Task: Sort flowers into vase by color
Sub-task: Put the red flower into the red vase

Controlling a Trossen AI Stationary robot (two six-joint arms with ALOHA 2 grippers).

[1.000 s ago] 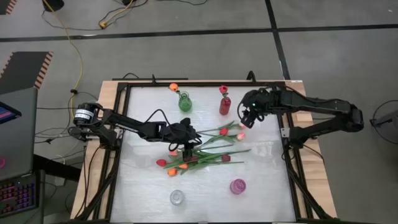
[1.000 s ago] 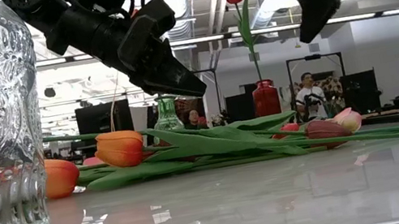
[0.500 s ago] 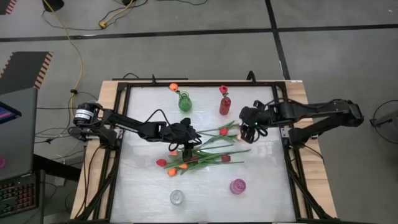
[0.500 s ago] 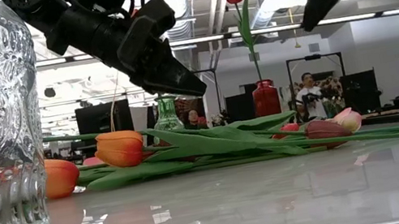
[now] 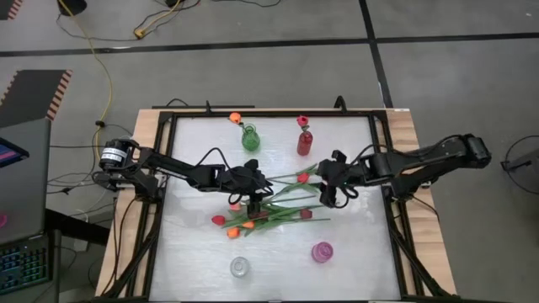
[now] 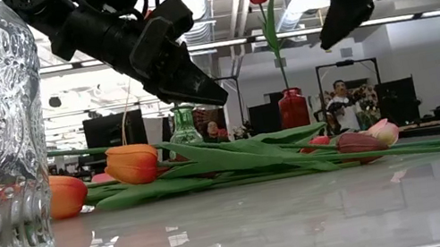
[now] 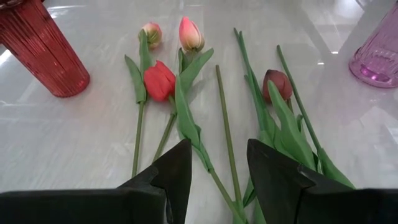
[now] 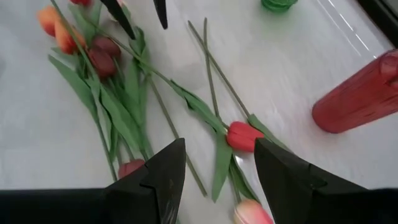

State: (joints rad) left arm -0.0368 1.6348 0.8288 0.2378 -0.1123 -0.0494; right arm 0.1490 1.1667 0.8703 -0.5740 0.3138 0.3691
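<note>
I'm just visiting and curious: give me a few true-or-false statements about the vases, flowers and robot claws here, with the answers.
1. The red vase holds a red tulip. True.
2. The green vase is empty. False: an orange tulip stands in it.
3. Both grippers are open and hold nothing. True: the left gripper and the right gripper hover over the loose flowers.
4. The pink vase already holds pink tulips. False: it is empty.
5. The loose flowers lie in a pile mid-table. True.
</note>
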